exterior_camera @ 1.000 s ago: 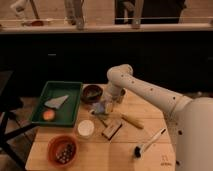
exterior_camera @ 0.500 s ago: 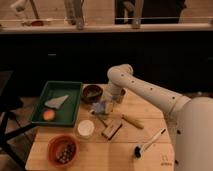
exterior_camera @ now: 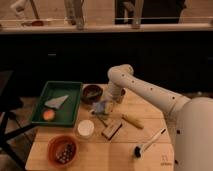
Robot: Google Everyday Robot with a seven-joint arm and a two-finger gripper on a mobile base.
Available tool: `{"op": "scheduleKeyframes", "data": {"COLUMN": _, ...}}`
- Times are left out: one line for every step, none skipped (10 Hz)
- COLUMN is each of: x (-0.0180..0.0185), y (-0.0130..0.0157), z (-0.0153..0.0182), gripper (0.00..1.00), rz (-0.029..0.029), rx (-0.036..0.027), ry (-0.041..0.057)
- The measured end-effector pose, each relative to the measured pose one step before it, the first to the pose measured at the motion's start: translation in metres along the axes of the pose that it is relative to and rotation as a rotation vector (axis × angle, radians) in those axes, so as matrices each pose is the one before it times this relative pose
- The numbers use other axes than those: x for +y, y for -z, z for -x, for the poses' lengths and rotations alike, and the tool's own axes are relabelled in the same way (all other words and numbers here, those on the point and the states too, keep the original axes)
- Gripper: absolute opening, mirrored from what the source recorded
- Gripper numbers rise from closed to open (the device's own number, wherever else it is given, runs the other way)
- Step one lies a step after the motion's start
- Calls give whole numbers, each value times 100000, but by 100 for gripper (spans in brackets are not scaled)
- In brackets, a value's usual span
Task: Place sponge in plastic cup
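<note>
The robot's white arm reaches down over the wooden desk [exterior_camera: 150, 125], and its gripper [exterior_camera: 104, 107] sits low, just in front of a dark round bowl [exterior_camera: 92, 92]. At the jaws there is a small pale blue-grey block that looks like the sponge [exterior_camera: 102, 106]; whether or not the jaws are clenched on it cannot be told. The white, round plastic cup [exterior_camera: 85, 128] stands on the desk below the jaws and slightly to the camera-left, toward the front edge, near but clearly apart from them. That offset is what the coming move turns on, judging by the task: the single arm would carry the sponge forward and a little leftward until it hangs over the cup's open mouth. The sponge's long axis cannot be made out. Beside the jaws on the other side lie a brown-and-white scrubbing brush [exterior_camera: 112, 130] and a yellowish stick [exterior_camera: 132, 121]
</note>
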Motion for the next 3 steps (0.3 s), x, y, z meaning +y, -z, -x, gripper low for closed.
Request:
{"op": "scheduleKeyframes", "data": {"x": 34, "y": 46, "z": -160, "gripper": 80, "rz": -63, "rx": 112, "ry": -282}}
{"op": "scheduleKeyframes", "data": {"x": 46, "y": 131, "z": -167, "gripper": 80, "rz": -145, "rx": 286, "ry": -823}}
{"op": "scheduleKeyframes", "data": {"x": 40, "y": 94, "z": -110, "gripper": 80, "rz": -171, "rx": 389, "ry": -659}}
